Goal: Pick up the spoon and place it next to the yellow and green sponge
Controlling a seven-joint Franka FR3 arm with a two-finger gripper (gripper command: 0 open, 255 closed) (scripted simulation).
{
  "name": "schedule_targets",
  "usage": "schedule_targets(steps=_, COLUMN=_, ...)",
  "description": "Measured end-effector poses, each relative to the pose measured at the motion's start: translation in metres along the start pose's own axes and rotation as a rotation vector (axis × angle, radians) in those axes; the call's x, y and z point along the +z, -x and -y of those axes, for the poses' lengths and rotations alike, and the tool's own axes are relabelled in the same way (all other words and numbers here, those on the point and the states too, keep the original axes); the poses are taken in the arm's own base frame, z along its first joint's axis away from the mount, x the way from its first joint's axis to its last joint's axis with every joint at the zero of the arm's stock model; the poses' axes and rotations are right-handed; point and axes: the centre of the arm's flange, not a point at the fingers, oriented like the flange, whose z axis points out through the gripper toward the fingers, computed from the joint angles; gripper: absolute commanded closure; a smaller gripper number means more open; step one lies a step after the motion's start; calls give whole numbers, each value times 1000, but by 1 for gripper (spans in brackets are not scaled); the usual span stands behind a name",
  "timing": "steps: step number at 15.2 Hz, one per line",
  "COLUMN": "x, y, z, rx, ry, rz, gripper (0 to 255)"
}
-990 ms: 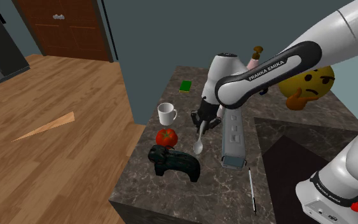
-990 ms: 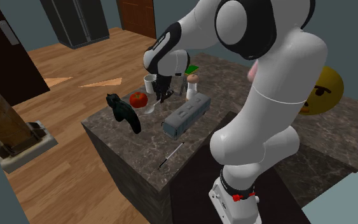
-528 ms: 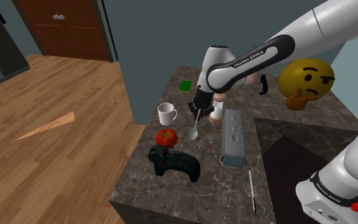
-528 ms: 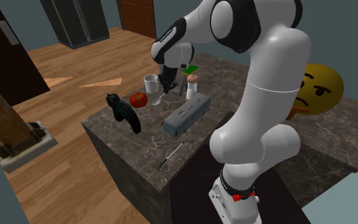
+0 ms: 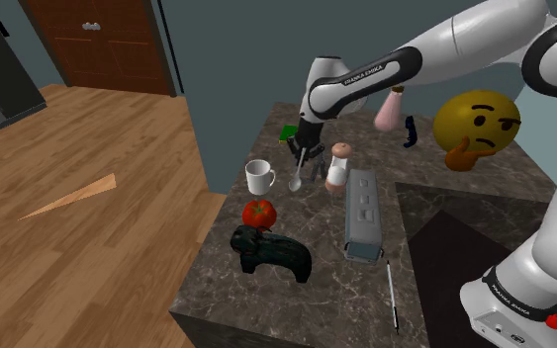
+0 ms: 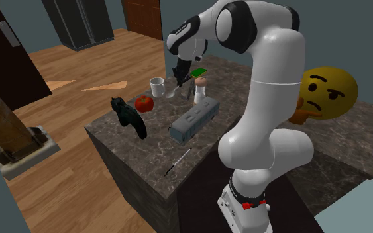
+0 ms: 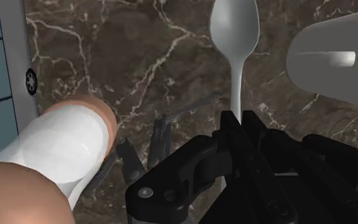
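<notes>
above dark marble tabletop [image 5: 335, 289], jaws clamped on handle end of pale spoon [image 7: 233, 32], bowl hanging free; likely light, rigid, slick, may pivot.

Over the last second the gripper [image 5: 306, 156] carried the spoon [image 5: 297, 178] toward 12 o'clock in the shoulder view. It went from beside the tomato [image 5: 258, 213] to between the mug [image 5: 260, 176] and the shaker [image 5: 337, 166], nearer the sponge [image 5: 286, 130]. The arm uncovered the shaker.
</notes>
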Motion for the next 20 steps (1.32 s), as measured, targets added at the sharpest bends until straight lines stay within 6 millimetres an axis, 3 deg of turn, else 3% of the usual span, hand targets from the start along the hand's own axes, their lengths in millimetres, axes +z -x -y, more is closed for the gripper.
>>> schedule_targets(steps=13, x=-16, y=-160, z=54, rx=-2, ry=-2, rz=0, gripper=255)
schedule_targets(steps=15, x=-9, y=-174, z=56, rx=-1, ry=0, rz=0, gripper=255)
schedule_targets(steps=20, x=16, y=-179, z=56, rx=-1, ry=1, rz=0, gripper=255)
